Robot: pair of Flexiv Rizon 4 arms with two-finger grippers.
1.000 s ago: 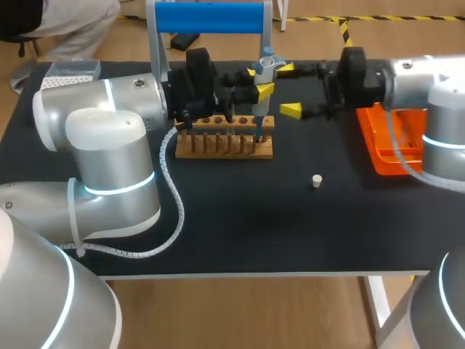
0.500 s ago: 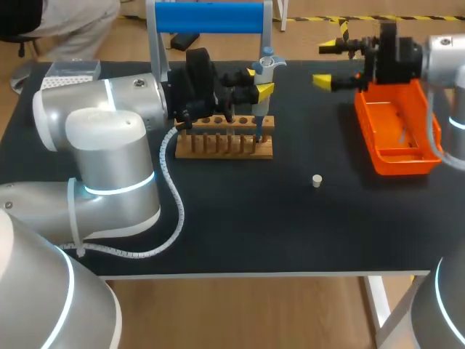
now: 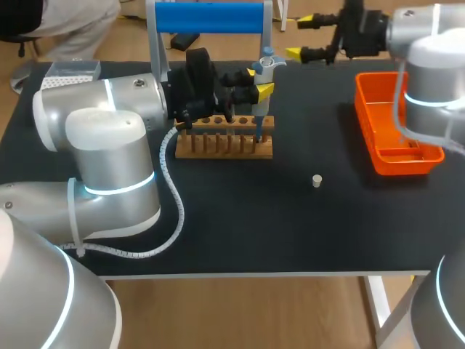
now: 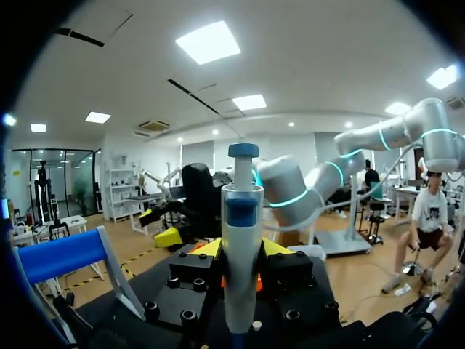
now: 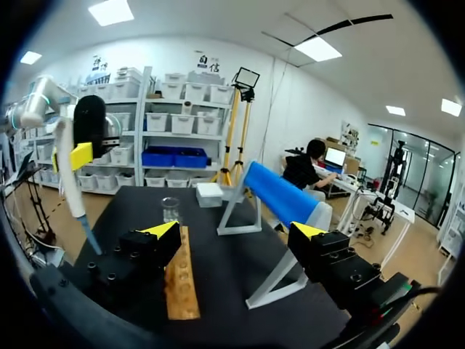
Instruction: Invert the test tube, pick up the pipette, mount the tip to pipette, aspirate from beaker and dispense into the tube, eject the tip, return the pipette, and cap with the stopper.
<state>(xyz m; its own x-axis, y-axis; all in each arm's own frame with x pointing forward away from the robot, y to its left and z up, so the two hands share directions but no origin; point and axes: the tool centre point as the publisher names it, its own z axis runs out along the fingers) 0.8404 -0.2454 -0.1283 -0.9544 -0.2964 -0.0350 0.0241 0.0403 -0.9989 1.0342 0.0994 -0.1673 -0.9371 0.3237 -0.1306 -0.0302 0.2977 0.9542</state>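
My left gripper [image 3: 260, 82] is shut on the white-and-blue pipette [image 3: 263, 73], holding it upright over the right end of the wooden tube rack [image 3: 225, 144]. The pipette's thin lower end reaches down to the rack. In the left wrist view the pipette [image 4: 241, 247] stands between the yellow fingertips [image 4: 171, 237]. My right gripper [image 3: 301, 36] hangs open and empty above the table's far edge, beyond the pipette. From the right wrist view the rack [image 5: 180, 280], a small glass beaker [image 5: 171, 209] and the held pipette [image 5: 73, 182] lie ahead of the open right gripper [image 5: 235, 233]. A small white stopper [image 3: 317, 180] lies on the table.
An orange tray [image 3: 378, 156] stands at the right side of the black table. A stand with a blue roller [image 3: 207, 17] rises behind the rack at the far edge. A white box [image 3: 73, 69] sits at the far left.
My right arm has drawn away from the pipette, first to the right over the orange tray, then back to the far edge, its gripper open throughout. The left arm and pipette have not moved.
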